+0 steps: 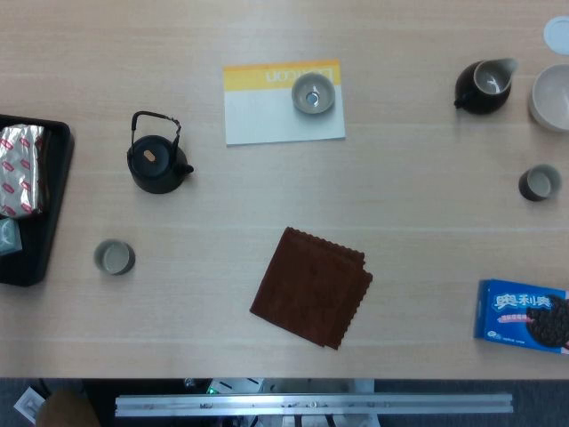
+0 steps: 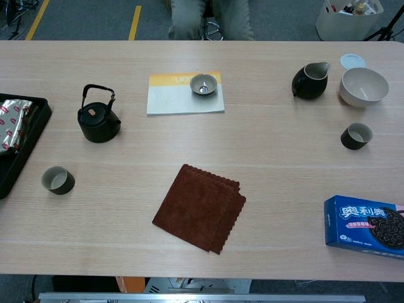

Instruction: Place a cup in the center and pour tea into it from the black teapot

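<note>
Standing at nine o'clock on the table (image 2: 271, 164), the black teapot (image 2: 98, 120) has a cup (image 2: 58, 180) at its seven o'clock; another cup (image 2: 356, 136) sits at three o'clock. A brown cloth (image 2: 199, 207) fills the centre. Neither hand shows — their state can't be told. The chest view alone shows someone's legs (image 2: 211, 16) at twelve; both views show a metal rail (image 1: 311, 405) at six.

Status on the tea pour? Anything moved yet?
Nothing looks done. The brown cloth at the table's center has no cup on it or beside it; one small cup sits near the left edge, another on the right. The black teapot stands upright, untouched. Neither hand is in view. Still left: place a cup, lift the teapot, pour.
</note>
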Robot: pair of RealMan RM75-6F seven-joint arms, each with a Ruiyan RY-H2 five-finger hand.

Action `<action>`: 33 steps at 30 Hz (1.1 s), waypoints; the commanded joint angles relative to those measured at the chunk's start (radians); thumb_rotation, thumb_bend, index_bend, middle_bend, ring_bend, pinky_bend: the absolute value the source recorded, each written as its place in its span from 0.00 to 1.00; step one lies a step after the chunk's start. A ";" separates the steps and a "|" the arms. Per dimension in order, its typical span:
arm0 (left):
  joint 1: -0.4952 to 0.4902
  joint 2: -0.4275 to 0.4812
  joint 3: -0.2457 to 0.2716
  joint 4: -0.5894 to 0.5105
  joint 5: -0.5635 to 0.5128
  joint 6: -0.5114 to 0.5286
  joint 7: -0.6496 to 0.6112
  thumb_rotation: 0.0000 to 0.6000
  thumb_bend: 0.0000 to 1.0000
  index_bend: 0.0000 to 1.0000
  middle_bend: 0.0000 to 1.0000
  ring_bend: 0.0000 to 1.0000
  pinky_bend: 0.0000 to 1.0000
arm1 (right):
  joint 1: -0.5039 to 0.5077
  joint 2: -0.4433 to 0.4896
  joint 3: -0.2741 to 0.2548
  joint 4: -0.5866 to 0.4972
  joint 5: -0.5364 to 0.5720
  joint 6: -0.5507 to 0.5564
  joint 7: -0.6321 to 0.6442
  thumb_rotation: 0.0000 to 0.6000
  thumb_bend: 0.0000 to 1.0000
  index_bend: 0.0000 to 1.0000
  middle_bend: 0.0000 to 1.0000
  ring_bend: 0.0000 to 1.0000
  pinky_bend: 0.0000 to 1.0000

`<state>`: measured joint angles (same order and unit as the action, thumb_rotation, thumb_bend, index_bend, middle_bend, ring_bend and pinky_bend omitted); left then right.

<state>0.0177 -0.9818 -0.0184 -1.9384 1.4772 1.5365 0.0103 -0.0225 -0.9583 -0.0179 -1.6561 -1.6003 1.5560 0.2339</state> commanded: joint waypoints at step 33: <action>-0.264 -0.041 -0.104 0.101 -0.048 -0.305 -0.061 0.87 0.26 0.27 0.19 0.10 0.05 | 0.115 0.039 0.078 -0.155 0.027 -0.103 -0.148 1.00 0.26 0.18 0.12 0.01 0.02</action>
<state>-0.2262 -1.0143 -0.1086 -1.8490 1.4359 1.2509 -0.0401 0.0864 -0.9210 0.0564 -1.8033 -1.5735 1.4595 0.0936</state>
